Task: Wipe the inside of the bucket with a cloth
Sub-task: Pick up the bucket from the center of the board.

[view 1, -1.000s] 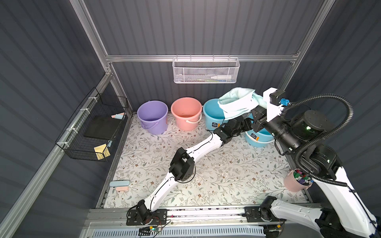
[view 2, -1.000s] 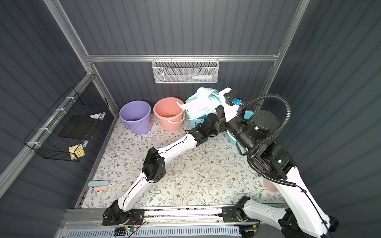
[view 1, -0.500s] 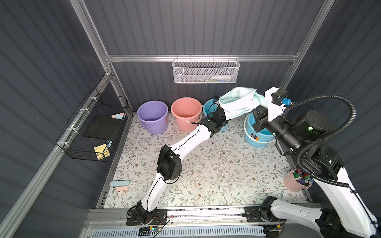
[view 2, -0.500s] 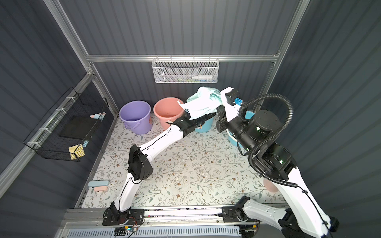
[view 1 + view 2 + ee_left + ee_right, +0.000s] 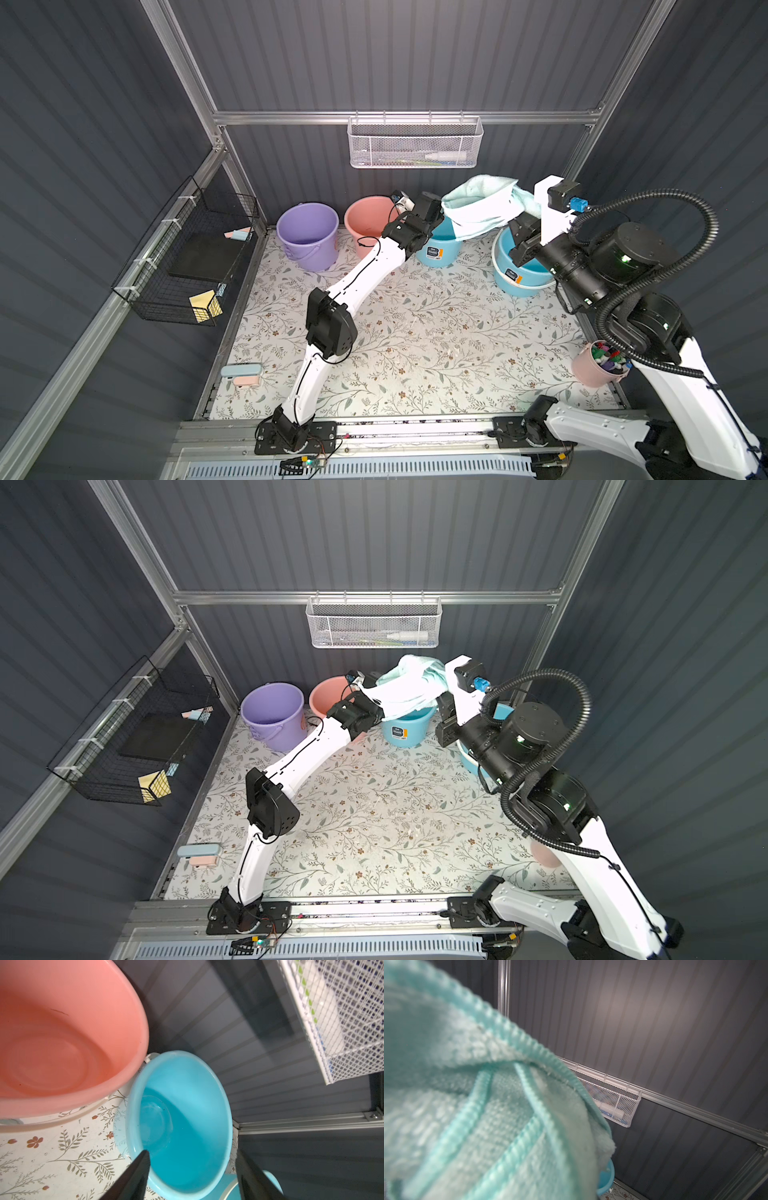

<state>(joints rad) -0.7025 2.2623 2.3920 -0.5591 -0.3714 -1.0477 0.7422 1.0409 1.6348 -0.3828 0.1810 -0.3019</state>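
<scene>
Four buckets stood along the far edge: one purple bucket (image 5: 307, 232) at 11 o'clock, one pink bucket (image 5: 365, 214), one blue bucket (image 5: 440, 249) at 12 and one wider blue bucket (image 5: 519, 278) at 1. The left hand (image 5: 192, 1153) gaped wide and empty over the blue bucket. The single cloth (image 5: 478, 203) hung above, at 1 o'clock, clamped in the right hand (image 5: 524, 198). A second earlier the left hand had been nearer the wider blue bucket. The worktop (image 5: 436, 332) was floral and the walls (image 5: 395, 54) dark and ribbed.

Twin high front overviews; wrist cameras close, toward the back wall (image 5: 259, 1047).
</scene>
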